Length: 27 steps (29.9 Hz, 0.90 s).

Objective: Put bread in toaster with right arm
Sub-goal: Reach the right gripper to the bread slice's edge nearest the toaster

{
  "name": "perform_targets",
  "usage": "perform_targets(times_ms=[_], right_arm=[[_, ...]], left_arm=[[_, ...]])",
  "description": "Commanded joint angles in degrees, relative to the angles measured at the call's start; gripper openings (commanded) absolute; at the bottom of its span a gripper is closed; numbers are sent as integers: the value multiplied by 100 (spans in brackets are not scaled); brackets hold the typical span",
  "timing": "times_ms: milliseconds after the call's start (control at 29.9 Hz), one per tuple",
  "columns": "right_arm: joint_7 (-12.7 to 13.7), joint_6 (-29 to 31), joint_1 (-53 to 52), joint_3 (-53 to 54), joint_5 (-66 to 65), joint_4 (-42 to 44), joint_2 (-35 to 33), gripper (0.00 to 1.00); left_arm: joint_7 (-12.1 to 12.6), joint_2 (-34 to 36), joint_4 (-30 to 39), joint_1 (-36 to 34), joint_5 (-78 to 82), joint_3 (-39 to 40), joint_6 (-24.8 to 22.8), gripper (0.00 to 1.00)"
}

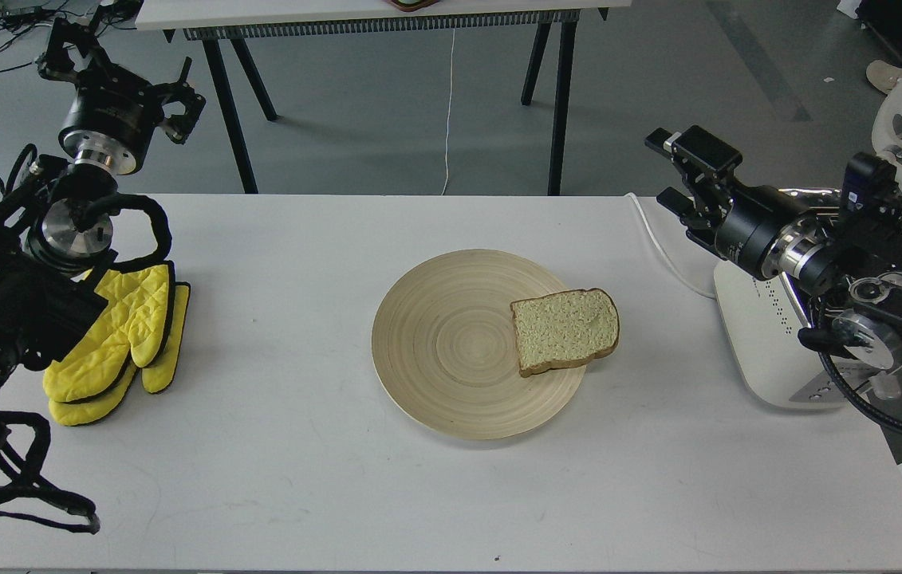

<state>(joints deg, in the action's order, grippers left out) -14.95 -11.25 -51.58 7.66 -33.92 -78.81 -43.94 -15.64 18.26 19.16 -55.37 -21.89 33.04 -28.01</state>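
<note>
Bread (565, 330): lies flat on the wooden plate (451, 351), crust overhanging the rim nearest the right arm, below and left of the right jaws (678, 171); an easy edge to pinch.
Right jaws: parted, empty, hovering above the desk (299, 478).
Toaster (762, 343): directly beneath the right arm, slots hidden.
Left jaws (179, 108): raised clear; open.
Oven mitts (120, 343): under the left arm.
Room: bare desk between plate and toaster.
</note>
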Motion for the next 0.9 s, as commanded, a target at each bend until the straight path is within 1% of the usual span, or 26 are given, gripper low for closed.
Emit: perform_targets(times_ms=[0,134,268,335,502,603,670,770,871], right_arm=[[18,-333,192,-274,-299,-20,130,88],[62,-430,587,-248,-308,225,447,86],[1,-439,816,-142,-255,726,658,84],[-35,-448,930,-142,-290,875,877,82],[-35,-518,1168,-151,-299,1359,1378,78],[-26,-527,1247,-151,-299,1596,1563,76],[-26,-518,1256,-195,-299,1719,1651,73],[-26,-501,1274,-213,-273,1869,1739,65],[-26,-501,1379,-204,-281,1869,1792,61]], left_arm=[[-9,-7,0,0,0,0,1,100],[-9,-7,0,0,0,0,1,100],[-9,-7,0,0,0,0,1,100],[-9,-7,0,0,0,0,1,100],[-9,-7,0,0,0,0,1,100],[-9,-7,0,0,0,0,1,100],[-9,-7,0,0,0,0,1,100],[-9,-7,0,0,0,0,1,100],[-17,-7,0,0,0,0,1,100]])
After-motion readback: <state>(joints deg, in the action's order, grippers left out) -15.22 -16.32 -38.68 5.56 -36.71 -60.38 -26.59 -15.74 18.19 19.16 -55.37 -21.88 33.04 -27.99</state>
